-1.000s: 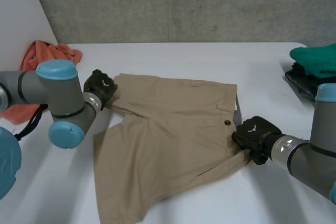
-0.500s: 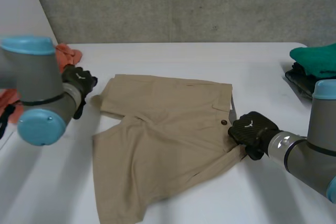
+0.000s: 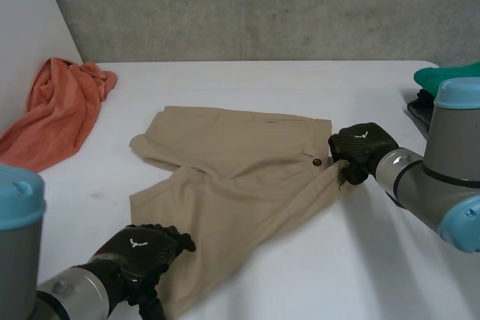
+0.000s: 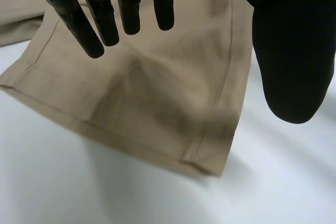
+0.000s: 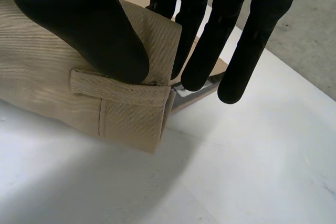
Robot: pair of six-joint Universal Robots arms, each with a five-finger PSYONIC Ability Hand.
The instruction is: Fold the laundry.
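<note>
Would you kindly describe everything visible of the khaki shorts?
The khaki shorts are tan woven twill with stitched hems, a belt loop and a dark button at the waistband. They lie mostly flat and slightly creased on the white table. The right robot hand pinches the waistband by the belt loop. The left robot hand hovers open over the nearer leg's hem.

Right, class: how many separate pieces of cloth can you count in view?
4: tan shorts in the middle, an orange cloth at the left, a green cloth and a black one under it at the right edge. More may be hidden beneath the green one.
</note>
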